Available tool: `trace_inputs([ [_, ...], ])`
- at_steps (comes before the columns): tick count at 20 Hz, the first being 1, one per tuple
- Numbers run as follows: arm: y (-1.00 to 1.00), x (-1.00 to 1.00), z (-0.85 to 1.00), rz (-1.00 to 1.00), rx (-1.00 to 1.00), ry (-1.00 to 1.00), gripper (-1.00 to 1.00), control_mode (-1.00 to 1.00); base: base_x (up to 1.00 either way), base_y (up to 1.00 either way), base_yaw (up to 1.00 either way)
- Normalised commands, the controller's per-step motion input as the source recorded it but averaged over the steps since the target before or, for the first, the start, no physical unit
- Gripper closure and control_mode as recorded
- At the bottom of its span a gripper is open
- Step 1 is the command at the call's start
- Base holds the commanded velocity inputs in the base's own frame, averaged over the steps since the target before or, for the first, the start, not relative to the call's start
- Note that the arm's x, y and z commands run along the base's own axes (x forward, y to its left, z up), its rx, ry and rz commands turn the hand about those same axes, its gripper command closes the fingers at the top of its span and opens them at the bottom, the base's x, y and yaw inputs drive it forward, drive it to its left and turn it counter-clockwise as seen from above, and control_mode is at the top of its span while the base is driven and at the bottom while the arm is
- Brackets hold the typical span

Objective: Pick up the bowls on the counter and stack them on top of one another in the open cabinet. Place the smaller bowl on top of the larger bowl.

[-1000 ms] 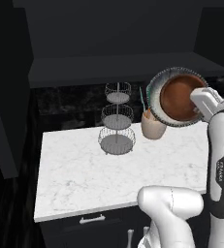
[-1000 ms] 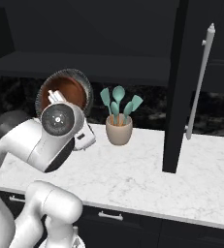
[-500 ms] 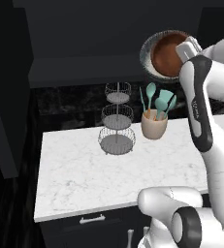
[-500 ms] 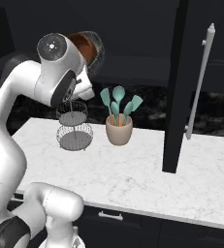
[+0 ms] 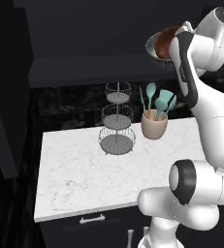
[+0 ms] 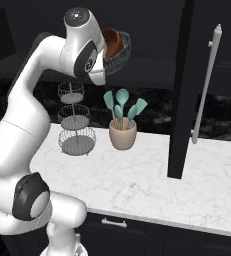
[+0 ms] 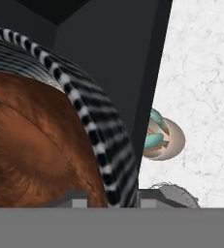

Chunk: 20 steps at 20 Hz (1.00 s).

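carried higher and further back than a second ago, when held low beside the crock: both bowls together, the brown bowl [image 6: 110, 41] nested inside the grey bowl [image 6: 119, 50], raised to the level of the cabinet [image 5: 84, 43] opening. seen against the dark recess in the left base view, above the crock [image 5: 154, 125] and its spoons. gripper [image 5: 175, 48] mostly masked by the wrist; judged clamped on the grey bowl's rim, since the stack hangs from it with nothing beneath. up close, striped grey rim [image 7: 91, 126] curving round the glossy brown inside. counter [image 5: 79, 169] left with no bowl on it, just the wire stand [image 5: 117, 118] and crock. stacking apparently done already; remaining step looks like easing the pair onto the shelf and letting go.
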Motion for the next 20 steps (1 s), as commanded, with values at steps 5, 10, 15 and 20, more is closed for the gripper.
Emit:
trace_inputs([
  [5,0.04,0.57,-0.35,-0.05,0.02,0.00,1.00,-1.00,0.00,0.00,0.00],
  [10,0.08,1.00,-0.40,-0.03,0.10,-0.03,1.00,-1.00,0.00,0.00,0.00],
  [15,0.03,0.71,-0.13,-0.03,0.05,-0.04,-1.00,-1.00,0.00,0.00,0.00],
  [20,-0.15,-0.46,-0.15,-0.02,0.01,-0.13,-1.00,-1.00,0.00,0.00,0.00],
])
